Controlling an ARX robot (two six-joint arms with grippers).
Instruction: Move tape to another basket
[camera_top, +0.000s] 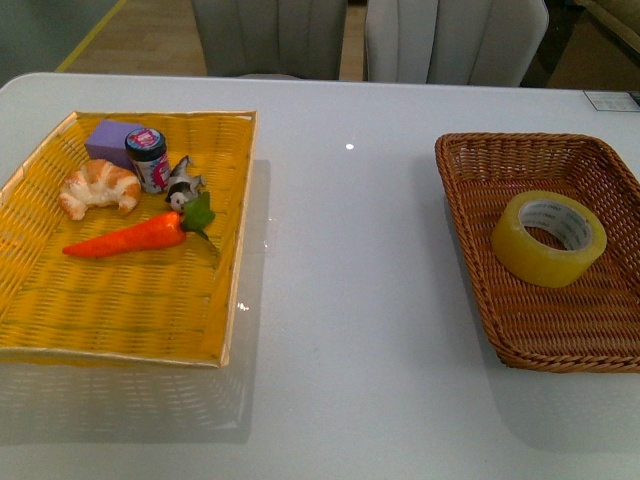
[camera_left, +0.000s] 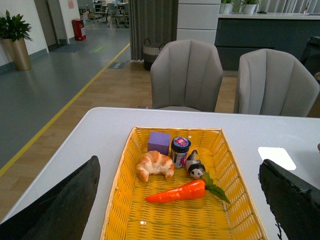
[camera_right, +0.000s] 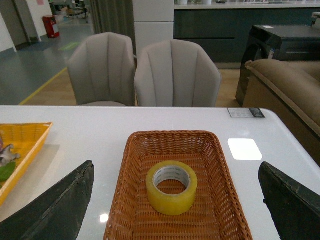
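The tape (camera_top: 549, 238), a yellowish roll with a white core, lies flat inside the dark brown wicker basket (camera_top: 470, 165) at the table's right. It shows in the right wrist view (camera_right: 171, 187) in the middle of the basket (camera_right: 135, 200). My right gripper (camera_right: 175, 215) is open and empty, raised above and back from the basket, with the tape between its fingers in view. My left gripper (camera_left: 180, 210) is open and empty above the yellow tray (camera_left: 120, 200). Neither gripper shows in the front view.
The flat yellow woven tray (camera_top: 120, 320) at the table's left holds a croissant (camera_top: 99, 187), a purple block (camera_top: 113, 138), a small jar (camera_top: 148, 159), a toy animal (camera_top: 182, 186) and a carrot (camera_top: 135, 235). Two grey chairs (camera_top: 400, 40) stand behind the white table (camera_top: 345, 300).
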